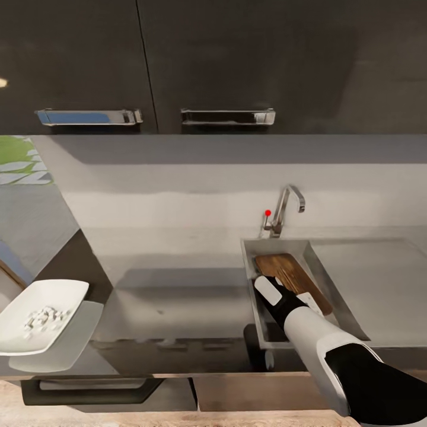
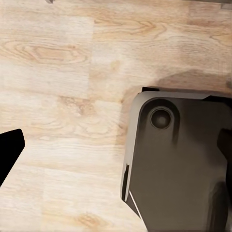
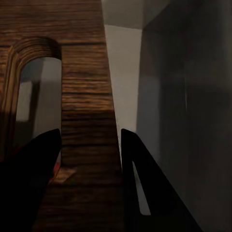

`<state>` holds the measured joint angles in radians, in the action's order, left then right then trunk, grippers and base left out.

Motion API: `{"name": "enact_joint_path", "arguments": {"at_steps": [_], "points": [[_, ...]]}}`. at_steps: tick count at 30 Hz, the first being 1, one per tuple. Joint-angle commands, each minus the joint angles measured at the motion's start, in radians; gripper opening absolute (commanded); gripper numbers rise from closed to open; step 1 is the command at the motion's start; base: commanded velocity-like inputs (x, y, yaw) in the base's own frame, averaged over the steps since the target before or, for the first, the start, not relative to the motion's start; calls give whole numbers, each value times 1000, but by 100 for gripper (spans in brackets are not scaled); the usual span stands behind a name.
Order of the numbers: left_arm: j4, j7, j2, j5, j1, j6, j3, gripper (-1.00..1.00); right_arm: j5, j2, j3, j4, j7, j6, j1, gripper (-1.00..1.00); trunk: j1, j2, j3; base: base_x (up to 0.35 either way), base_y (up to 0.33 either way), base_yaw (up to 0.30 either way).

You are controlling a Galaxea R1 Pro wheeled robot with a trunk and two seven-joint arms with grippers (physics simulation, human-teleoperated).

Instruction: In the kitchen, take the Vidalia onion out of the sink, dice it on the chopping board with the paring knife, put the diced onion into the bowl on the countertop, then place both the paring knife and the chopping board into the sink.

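The brown wooden chopping board (image 1: 290, 270) leans tilted inside the steel sink (image 1: 338, 293). My right gripper (image 1: 268, 286) reaches down into the basin at the board's near left end. In the right wrist view the gripper (image 3: 89, 133) is shut on the chopping board (image 3: 87, 96). One finger sits at the handle slot and the other just outside the board's edge, pinching the wood strip between. The white square bowl (image 1: 62, 293) stands at the far left with pale diced onion pieces (image 1: 40, 317) in it. My left gripper (image 2: 116, 150) hangs open and empty over the floor. The paring knife is hidden.
A chrome tap (image 1: 287, 204) with a red-tipped lever rises behind the sink, and the flat drainboard (image 1: 379, 279) lies to its right. The grey countertop (image 1: 178, 296) runs between bowl and sink. Dark wall cabinets (image 1: 207, 59) hang overhead. My dark base (image 2: 179, 169) stands on wooden flooring (image 2: 63, 72).
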<state>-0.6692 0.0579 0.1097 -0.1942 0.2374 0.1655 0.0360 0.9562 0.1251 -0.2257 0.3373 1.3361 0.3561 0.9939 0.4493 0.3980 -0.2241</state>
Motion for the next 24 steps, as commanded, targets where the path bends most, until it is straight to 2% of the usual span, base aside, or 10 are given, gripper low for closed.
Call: {"name": "enact_joint_path", "arguments": {"at_steps": [1, 14, 18, 22, 24], "points": [[-1, 5, 1, -7, 0, 2, 4, 100, 7, -1, -9, 0, 3, 4, 1, -100, 1, 2, -3, 43, -24, 0], [-1, 5, 1, -7, 0, 2, 4, 100, 7, -4, -8, 2, -1, 4, 1, -100, 1, 2, -13, 4, -2, 0], [1, 5, 1, -7, 0, 2, 4, 100, 7, -14, -7, 2, -5, 4, 0, -100, 1, 2, -13, 0, 0, 0], [3, 5, 1, -7, 0, 2, 4, 100, 10, -27, -7, -6, -90, 4, -1, -100, 1, 2, -13, 0, 0, 0], [3, 5, 1, -7, 0, 2, 4, 100, 24, -29, -7, -27, -120, 4, -2, -100, 1, 2, -13, 0, 0, 0]]}}
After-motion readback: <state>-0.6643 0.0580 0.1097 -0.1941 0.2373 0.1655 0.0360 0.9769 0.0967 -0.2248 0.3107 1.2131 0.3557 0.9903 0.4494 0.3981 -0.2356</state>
